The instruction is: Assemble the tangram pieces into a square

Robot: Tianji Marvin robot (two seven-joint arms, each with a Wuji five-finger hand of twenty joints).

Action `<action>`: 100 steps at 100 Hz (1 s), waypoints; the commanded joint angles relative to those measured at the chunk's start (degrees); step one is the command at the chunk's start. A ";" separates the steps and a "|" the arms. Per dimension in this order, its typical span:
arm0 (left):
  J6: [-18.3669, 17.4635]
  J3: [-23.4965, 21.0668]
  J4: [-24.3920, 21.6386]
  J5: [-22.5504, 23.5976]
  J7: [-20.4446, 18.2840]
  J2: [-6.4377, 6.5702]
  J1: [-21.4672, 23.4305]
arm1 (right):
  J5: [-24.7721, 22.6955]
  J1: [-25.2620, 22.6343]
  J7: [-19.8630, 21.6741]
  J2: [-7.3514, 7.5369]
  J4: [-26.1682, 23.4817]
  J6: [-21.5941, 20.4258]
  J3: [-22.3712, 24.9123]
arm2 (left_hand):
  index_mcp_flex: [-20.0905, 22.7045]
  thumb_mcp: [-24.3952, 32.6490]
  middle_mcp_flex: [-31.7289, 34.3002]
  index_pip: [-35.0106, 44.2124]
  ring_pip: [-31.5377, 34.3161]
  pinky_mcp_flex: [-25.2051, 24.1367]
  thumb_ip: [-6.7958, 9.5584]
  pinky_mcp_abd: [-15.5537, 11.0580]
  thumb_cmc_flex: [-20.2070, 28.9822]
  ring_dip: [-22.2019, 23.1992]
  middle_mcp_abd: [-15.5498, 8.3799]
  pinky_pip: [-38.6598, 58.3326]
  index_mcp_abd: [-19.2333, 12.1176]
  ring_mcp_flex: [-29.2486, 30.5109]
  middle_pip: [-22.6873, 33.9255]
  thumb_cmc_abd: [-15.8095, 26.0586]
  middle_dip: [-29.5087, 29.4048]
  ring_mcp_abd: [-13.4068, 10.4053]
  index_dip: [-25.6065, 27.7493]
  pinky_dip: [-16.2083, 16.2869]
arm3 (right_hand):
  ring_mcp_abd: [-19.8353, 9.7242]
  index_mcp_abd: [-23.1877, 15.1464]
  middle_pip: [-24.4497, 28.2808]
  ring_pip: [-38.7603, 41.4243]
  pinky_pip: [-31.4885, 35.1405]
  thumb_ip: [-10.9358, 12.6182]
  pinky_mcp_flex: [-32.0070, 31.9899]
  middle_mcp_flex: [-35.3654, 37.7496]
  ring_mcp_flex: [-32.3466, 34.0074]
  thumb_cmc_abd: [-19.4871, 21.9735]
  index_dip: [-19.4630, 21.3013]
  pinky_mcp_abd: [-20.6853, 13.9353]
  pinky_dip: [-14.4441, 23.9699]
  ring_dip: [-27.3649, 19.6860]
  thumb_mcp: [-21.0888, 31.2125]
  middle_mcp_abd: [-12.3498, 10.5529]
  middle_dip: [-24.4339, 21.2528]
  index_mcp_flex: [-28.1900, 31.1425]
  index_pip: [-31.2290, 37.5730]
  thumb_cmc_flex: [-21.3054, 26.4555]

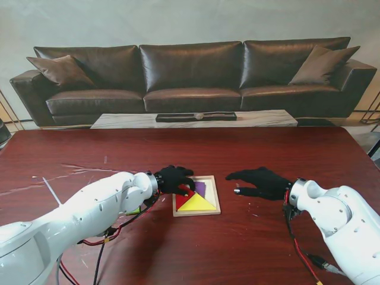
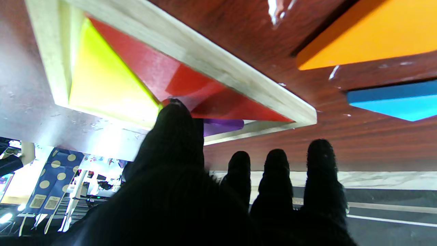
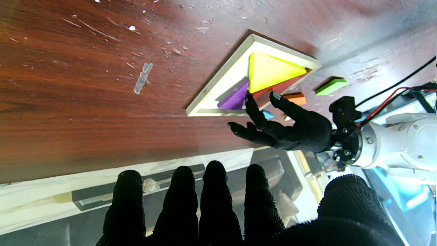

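Note:
A wooden tray lies mid-table with a yellow triangle, a red triangle and a purple piece inside it. My left hand reaches over the tray's far left corner, fingers spread, one fingertip resting on the red triangle beside the yellow triangle. It holds nothing. My right hand hovers open to the right of the tray, apart from it. The right wrist view shows the tray, the left hand and the right hand.
Loose pieces lie on the table left of the tray, under my left arm: an orange piece, a blue piece and a green piece. A low table and dark sofa stand beyond the table's far edge.

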 commanded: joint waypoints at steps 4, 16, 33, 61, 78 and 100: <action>-0.70 0.92 1.51 -0.62 0.15 -1.45 -0.89 | -0.06 -0.29 0.18 -0.07 -0.08 0.06 -0.01 | -0.58 0.12 -2.48 -1.58 -1.61 -0.60 2.41 1.33 0.06 -0.34 -0.32 -0.46 0.06 -2.21 -1.01 2.35 0.29 -0.57 0.08 -0.04 | -0.95 -1.36 0.86 -0.08 0.46 1.41 -0.56 0.50 0.26 1.67 -0.63 -0.43 -0.64 0.13 -0.06 -0.35 0.68 -0.77 0.74 0.85; -0.99 2.25 3.68 -1.01 0.41 -2.78 -1.74 | -0.06 -0.39 0.13 -0.07 -0.08 -0.12 0.13 | -0.93 0.07 -2.70 -2.32 -1.72 -0.65 2.42 1.32 -0.29 -0.35 -0.16 -0.58 0.50 -2.35 -1.34 2.73 0.23 -0.57 0.11 -0.05 | -0.92 -1.38 0.85 -0.07 0.45 1.41 -0.56 0.54 0.31 1.65 -0.64 -0.38 -0.64 0.13 -0.06 -0.39 0.68 -0.83 0.71 0.91; -1.58 3.09 6.02 -1.88 0.94 -4.63 -2.35 | -0.05 -0.40 0.24 -0.03 0.03 -0.20 0.14 | -1.39 0.07 -3.00 -3.43 -1.91 -0.95 2.48 1.02 -0.66 -0.35 0.29 -1.22 0.85 -2.63 -1.99 3.22 0.23 -0.62 0.16 -0.29 | -0.95 -1.40 0.84 -0.07 0.46 1.41 -0.53 0.56 0.34 1.63 -0.64 -0.42 -0.64 0.13 -0.09 -0.41 0.67 -0.82 0.71 0.92; -3.02 3.86 7.64 -2.30 1.93 -6.34 -2.77 | 0.16 -0.27 0.51 0.02 0.32 -0.18 0.02 | -1.79 0.02 -3.07 -4.77 -2.23 -1.03 2.57 0.96 -1.41 -0.41 0.53 -1.73 1.14 -2.75 -2.46 3.80 0.46 -0.52 0.28 -0.45 | -0.91 -1.45 0.83 -0.11 0.45 1.41 -0.54 0.54 0.26 1.69 -0.63 -0.39 -0.64 0.14 -0.09 -0.47 0.67 -0.74 0.74 0.95; -3.11 3.47 7.36 -2.88 1.55 -6.46 -2.59 | 0.34 -0.17 0.42 0.01 0.60 -0.38 -0.16 | -1.93 -0.14 -2.73 -5.38 -2.38 -1.11 2.59 1.00 -2.32 -0.47 0.57 -1.91 1.28 -2.56 -2.08 4.35 0.66 -0.51 0.34 -0.49 | -0.88 -1.50 0.79 -0.11 0.44 1.41 -0.54 0.55 0.27 1.68 -0.62 -0.44 -0.64 0.15 -0.09 -0.41 0.65 -0.76 0.74 0.97; -2.30 4.22 6.84 -1.96 1.45 -6.27 -3.01 | 0.40 -0.30 0.29 0.05 0.65 -1.09 -0.19 | -1.06 0.23 -2.64 -5.10 -2.38 -0.77 2.62 0.80 -1.34 -0.40 0.47 -1.93 1.13 -2.20 -1.69 3.50 0.61 -0.63 1.13 -0.41 | -0.79 -1.48 0.77 -0.13 0.44 1.39 -0.55 0.51 0.23 1.57 -0.61 -0.43 -0.64 0.15 -0.16 -0.43 0.65 -0.76 0.74 0.89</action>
